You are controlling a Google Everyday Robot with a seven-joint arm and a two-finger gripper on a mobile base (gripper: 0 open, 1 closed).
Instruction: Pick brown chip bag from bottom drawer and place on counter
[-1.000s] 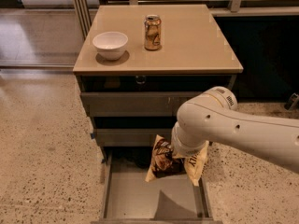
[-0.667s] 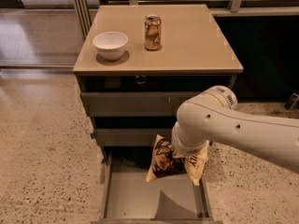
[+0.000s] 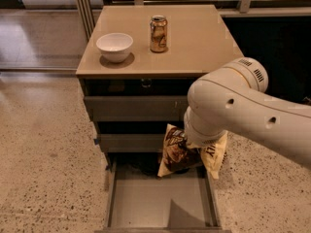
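From the one camera, the big white arm (image 3: 233,106) bends down in front of the drawers. The gripper (image 3: 190,144) sits at its tip, mostly tucked under the arm. It is closed tight on the brown chip bag (image 3: 176,152), which hangs bunched up from it in the air. Right under the gripper is the bottom drawer (image 3: 160,203), pulled open, with the bag above its grey floor. The counter (image 3: 204,42) is up above the gripper. A white bowl (image 3: 114,46) and a gold can (image 3: 158,33) stand there, well apart from the gripper.
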